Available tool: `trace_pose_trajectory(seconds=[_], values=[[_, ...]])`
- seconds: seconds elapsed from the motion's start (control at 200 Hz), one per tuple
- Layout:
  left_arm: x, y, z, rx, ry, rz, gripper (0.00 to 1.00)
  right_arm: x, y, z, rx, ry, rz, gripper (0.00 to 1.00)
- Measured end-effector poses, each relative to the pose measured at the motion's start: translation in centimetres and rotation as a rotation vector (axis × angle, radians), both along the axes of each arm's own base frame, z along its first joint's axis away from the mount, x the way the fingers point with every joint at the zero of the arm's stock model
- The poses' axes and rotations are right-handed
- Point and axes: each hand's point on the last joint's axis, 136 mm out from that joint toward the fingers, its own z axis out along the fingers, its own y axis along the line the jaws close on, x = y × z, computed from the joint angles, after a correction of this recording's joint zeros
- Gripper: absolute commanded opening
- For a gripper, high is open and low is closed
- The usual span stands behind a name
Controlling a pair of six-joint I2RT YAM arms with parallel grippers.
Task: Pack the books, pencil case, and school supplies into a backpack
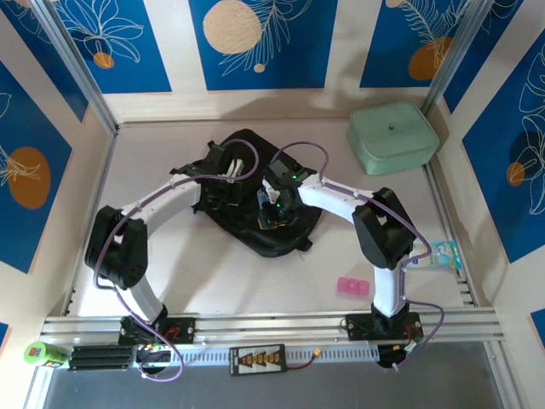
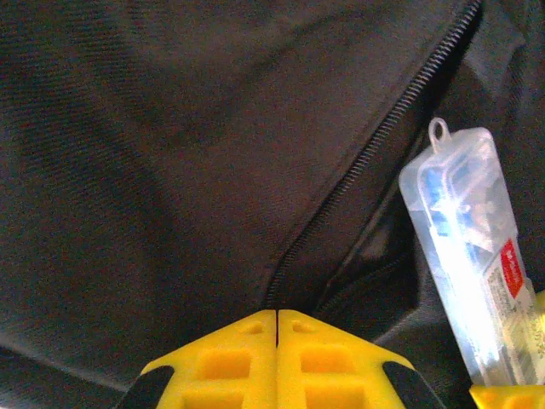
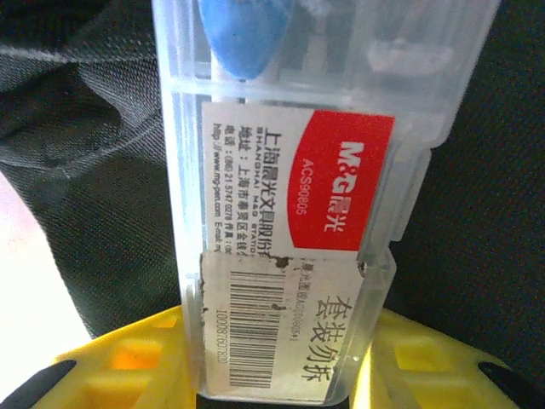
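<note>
left jaws: shut, pinching the backpack (image 1: 281, 243) fabric beside its zip | right jaws: part-open, clamped on clear plastic case (image 3: 289, 170), over backpack | pink block (image 1: 351, 287): on counter (image 1: 221, 281), right of backpack

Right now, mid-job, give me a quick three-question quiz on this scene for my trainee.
1. True or false: the left gripper stands open.
2. What does the right gripper hold? A a book; B a clear plastic box; C a pencil.
3. Which lies nearer the right arm's base: the pink block or the green case?
Key: 1 false; 2 B; 3 the pink block.
</note>
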Motion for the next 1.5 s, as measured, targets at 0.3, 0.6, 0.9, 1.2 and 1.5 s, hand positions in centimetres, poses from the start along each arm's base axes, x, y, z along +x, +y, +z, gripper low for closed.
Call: trace_pose_trajectory(seconds=[0.3,0.6,0.9,1.2,1.5], values=[[-1.7,0.2,0.1,-0.151,0.009,0.055,0.0,0.4,-0.8,-0.2,-0.198,-0.025,0.11,0.24],[-2.9,-0.9,0.8,-0.292,-0.015,0.06,0.0,0.9,-2.0,0.2,-0.349,-0.019,0.186,0.24],[-4.5,-1.5,1.0,-0.383,-0.027,0.06,0.0,1.7,-2.0,0.1,-0.436,0.042,0.205,0.25],[-4.9,-1.8,1.2,-0.412,-0.026,0.056,0.0,4.1,-0.3,1.5,-0.423,-0.004,0.194,0.25],[-5.1,-1.8,0.9,-0.414,-0.019,0.057,0.0,5.6,1.4,2.2,-0.359,-0.07,0.18,0.27]])
